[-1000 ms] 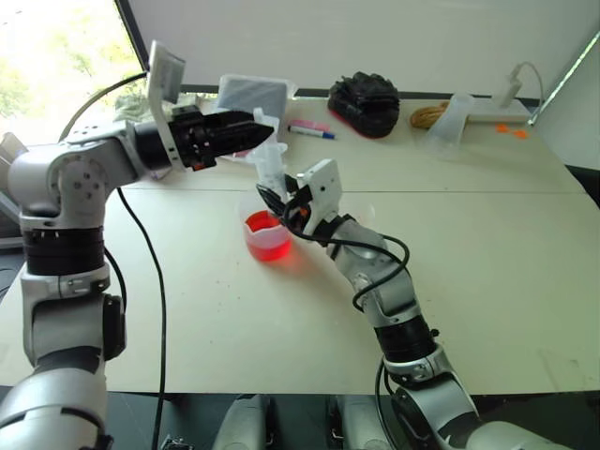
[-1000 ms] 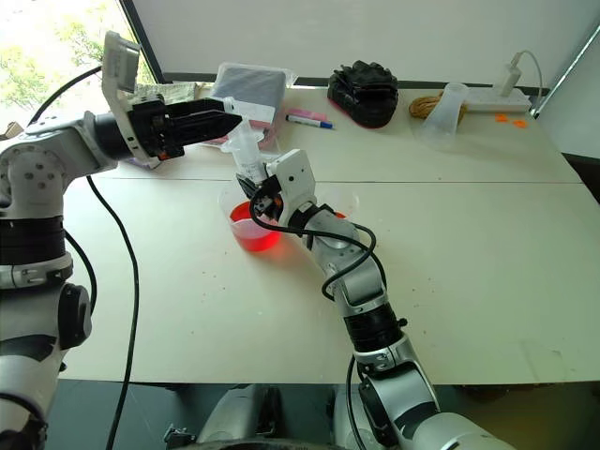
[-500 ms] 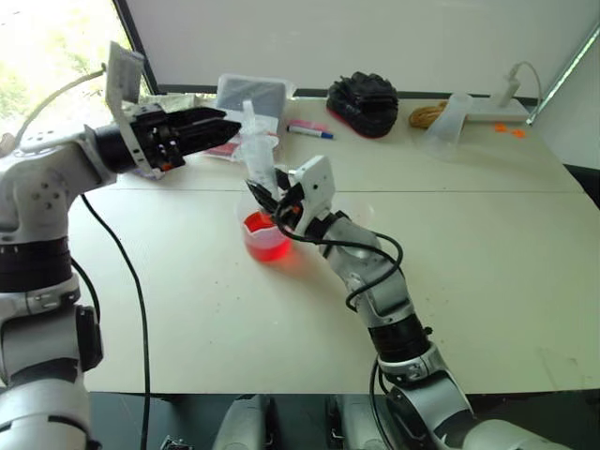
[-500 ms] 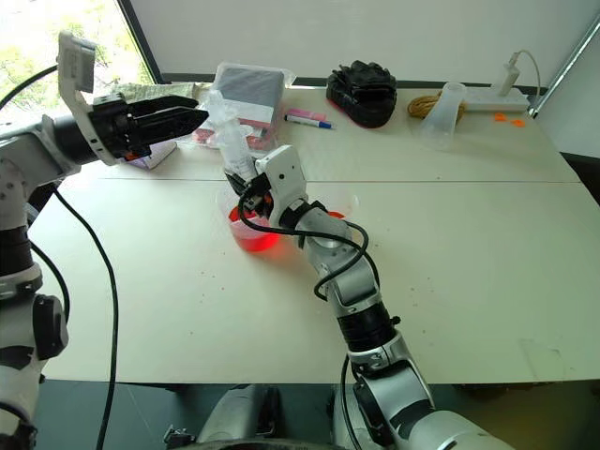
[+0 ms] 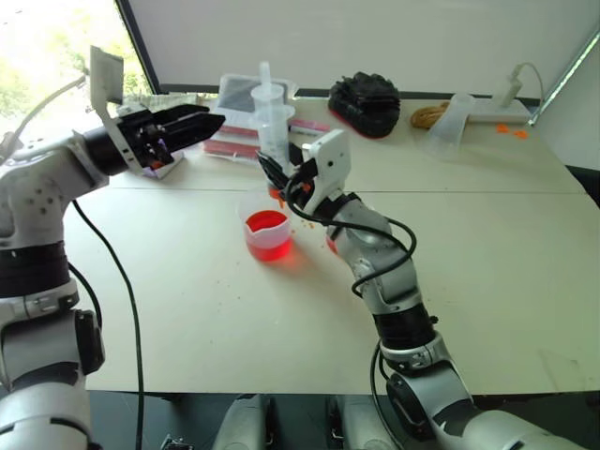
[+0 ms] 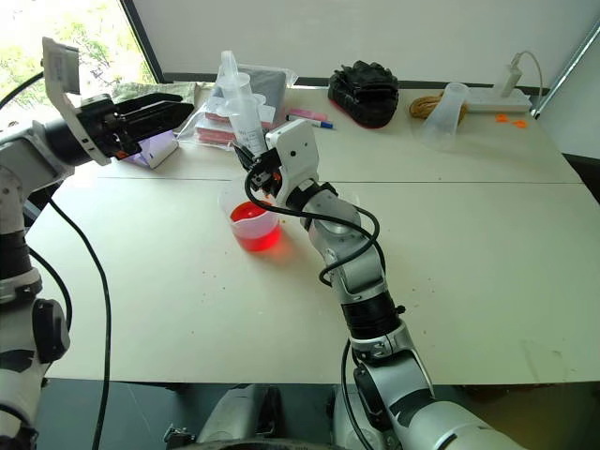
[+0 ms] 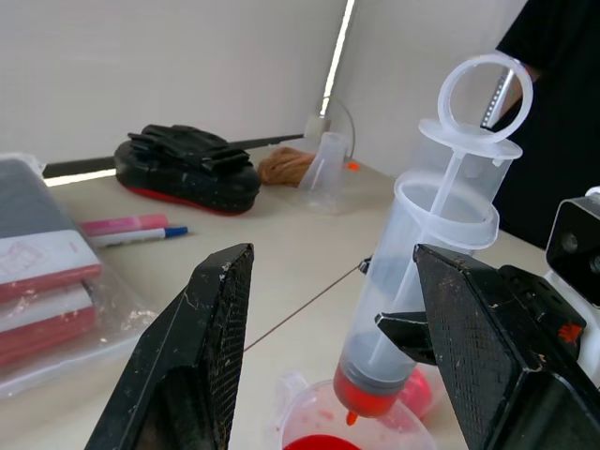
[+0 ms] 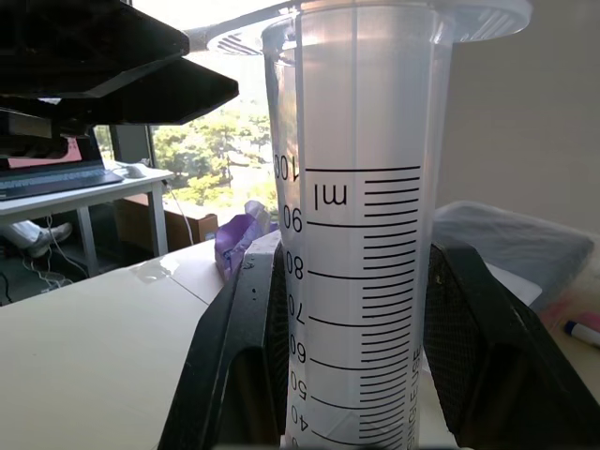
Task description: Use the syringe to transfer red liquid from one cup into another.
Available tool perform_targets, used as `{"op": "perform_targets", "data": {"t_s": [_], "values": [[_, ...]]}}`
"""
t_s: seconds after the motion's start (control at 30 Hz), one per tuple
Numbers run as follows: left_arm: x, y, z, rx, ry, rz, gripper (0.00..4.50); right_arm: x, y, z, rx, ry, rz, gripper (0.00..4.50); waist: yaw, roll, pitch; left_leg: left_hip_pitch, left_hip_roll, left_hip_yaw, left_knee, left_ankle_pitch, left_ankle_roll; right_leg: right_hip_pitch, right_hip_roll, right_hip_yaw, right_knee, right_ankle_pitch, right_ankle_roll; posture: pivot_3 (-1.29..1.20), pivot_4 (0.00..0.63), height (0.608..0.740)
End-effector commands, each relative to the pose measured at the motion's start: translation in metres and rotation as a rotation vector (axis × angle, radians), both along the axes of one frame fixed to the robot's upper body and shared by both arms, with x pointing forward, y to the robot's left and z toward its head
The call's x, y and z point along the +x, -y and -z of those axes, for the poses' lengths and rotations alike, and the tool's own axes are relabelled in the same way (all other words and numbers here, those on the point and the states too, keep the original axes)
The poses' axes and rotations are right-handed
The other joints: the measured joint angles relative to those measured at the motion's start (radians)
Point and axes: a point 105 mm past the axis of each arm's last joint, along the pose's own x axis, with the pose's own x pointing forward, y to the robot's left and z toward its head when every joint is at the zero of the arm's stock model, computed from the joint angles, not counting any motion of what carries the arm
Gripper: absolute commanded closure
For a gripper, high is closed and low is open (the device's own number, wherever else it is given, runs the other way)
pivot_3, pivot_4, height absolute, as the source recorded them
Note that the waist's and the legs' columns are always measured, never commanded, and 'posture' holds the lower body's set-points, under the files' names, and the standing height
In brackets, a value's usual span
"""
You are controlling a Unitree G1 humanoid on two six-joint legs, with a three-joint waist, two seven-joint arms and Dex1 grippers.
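Note:
My right gripper [image 5: 279,178] is shut on the lower barrel of the syringe [image 5: 273,124], holding it upright. In the right wrist view the black fingers [image 8: 242,356] clamp the marked barrel [image 8: 361,234]. The orange tip [image 7: 364,397] hangs just above the larger cup [image 5: 267,232], which holds red liquid [image 5: 267,225]. The barrel holds a little red liquid at its bottom. A little red of the smaller cup [image 7: 424,390] shows behind the right gripper. My left gripper [image 5: 214,122] is open, level, to the left of the syringe and apart from it.
At the back of the table lie a plastic bag of books [image 5: 234,98], a pink-and-blue marker pen [image 6: 309,118], a black glove-like bundle [image 5: 364,98], a tipped frosted beaker [image 5: 450,117] and a power strip [image 5: 497,114]. A purple object [image 6: 155,150] sits far left.
The right gripper has lifted the syringe up so its tip is out of the larger cup. The left gripper has drawn away to the left, staying open.

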Motion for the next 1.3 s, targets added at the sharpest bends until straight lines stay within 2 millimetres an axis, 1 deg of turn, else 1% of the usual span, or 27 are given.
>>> {"op": "perform_targets", "data": {"t_s": [0.03,0.07,0.13,0.3,0.43,0.53,0.63,0.73,0.8,0.93,1.0,1.03,1.13,1.3], "values": [[0.000,0.006,-0.012,-0.014,0.053,0.027,1.69,-0.013,0.001,-0.022,0.022,0.075,-0.018,3.16,0.000,0.000,0.000,0.000,0.000,0.000,0.000,0.000,0.000,0.000,0.000,0.000,0.000,0.000,0.000,0.00,0.150,0.740],[0.002,0.009,-0.012,-0.017,0.054,0.039,1.69,-0.014,0.003,-0.024,0.020,0.079,-0.017,3.16,0.000,0.000,0.000,0.000,0.000,0.000,0.000,0.000,0.000,0.000,0.000,0.000,0.000,0.000,0.000,0.00,0.150,0.740],[0.006,0.015,-0.012,-0.023,0.055,0.063,1.69,-0.017,0.008,-0.034,0.023,0.098,-0.012,3.16,0.002,0.000,0.000,0.000,0.000,0.000,0.000,0.000,0.000,0.000,0.000,0.000,0.000,0.000,0.000,0.00,0.150,0.740],[0.015,0.029,-0.013,-0.036,0.060,0.119,1.69,-0.028,0.029,-0.066,0.031,0.164,0.025,3.16,0.003,0.000,0.000,0.000,0.000,0.000,0.000,0.000,0.000,0.000,0.001,0.000,0.000,0.000,0.000,0.00,0.150,0.740],[0.020,0.040,-0.011,-0.046,0.064,0.164,1.69,-0.037,0.058,-0.087,0.024,0.209,0.107,3.16,0.004,0.000,0.000,0.000,0.000,0.000,0.000,0.000,0.000,0.000,0.001,0.000,0.000,0.000,0.000,0.00,0.150,0.740],[0.022,0.047,-0.010,-0.049,0.066,0.189,1.69,-0.039,0.082,-0.091,0.013,0.203,0.182,3.16,0.004,0.000,0.000,0.000,0.000,0.000,0.000,-0.001,0.002,0.000,0.001,0.000,0.000,0.000,0.000,0.00,0.150,0.740],[0.024,0.053,-0.010,-0.049,0.067,0.213,1.69,-0.037,0.102,-0.079,0.000,0.155,0.251,3.16,0.005,0.000,0.000,0.000,0.000,0.000,0.000,-0.002,0.003,0.000,0.001,0.000,0.000,0.000,0.000,0.00,0.150,0.740],[0.025,0.059,-0.012,-0.051,0.070,0.236,1.69,-0.034,0.112,-0.058,-0.027,0.106,0.301,3.16,0.005,0.000,0.000,0.000,0.000,0.000,0.000,-0.004,0.007,0.000,0.001,0.000,-0.001,0.000,0.000,0.00,0.150,0.740],[0.026,0.065,-0.014,-0.052,0.075,0.252,1.69,-0.033,0.115,-0.045,-0.035,0.078,0.324,3.16,0.003,0.000,0.000,0.000,-0.001,0.000,0.000,-0.004,0.007,0.000,0.002,0.000,-0.001,0.000,0.000,0.00,0.150,0.740],[0.024,0.080,-0.022,-0.053,0.091,0.308,1.69,-0.031,0.114,-0.022,-0.037,0.033,0.346,3.16,0.004,0.000,0.000,0.000,-0.001,0.001,0.000,-0.004,0.007,0.000,0.002,0.000,-0.001,0.000,0.000,0.00,0.150,0.740],[0.023,0.087,-0.026,-0.057,0.097,0.334,1.69,-0.031,0.113,-0.016,-0.038,0.025,0.350,3.16,0.004,0.000,0.000,0.000,-0.001,0.000,0.000,-0.004,0.007,0.000,0.002,0.000,-0.001,0.000,0.000,0.00,0.150,0.740],[0.019,0.095,-0.029,-0.062,0.098,0.371,1.69,-0.031,0.111,-0.013,-0.040,0.022,0.351,3.16,0.004,0.000,0.000,0.000,-0.001,0.000,0.000,-0.004,0.007,0.000,0.003,0.000,-0.001,0.000,0.000,0.00,0.150,0.740],[0.011,0.112,-0.035,-0.060,0.105,0.448,1.69,-0.031,0.108,-0.008,-0.035,0.021,0.354,3.16,0.004,0.000,0.000,0.000,-0.001,0.000,0.000,-0.004,0.007,0.000,0.003,0.000,-0.001,0.000,0.000,0.00,0.150,0.740],[0.004,0.128,-0.042,-0.052,0.115,0.521,1.69,-0.029,0.106,-0.005,-0.014,0.021,0.366,3.16,0.004,0.000,0.000,0.000,-0.001,0.000,0.000,-0.004,0.007,0.000,0.003,0.000,-0.001,0.000,0.000,0.00,0.150,0.740]]}}
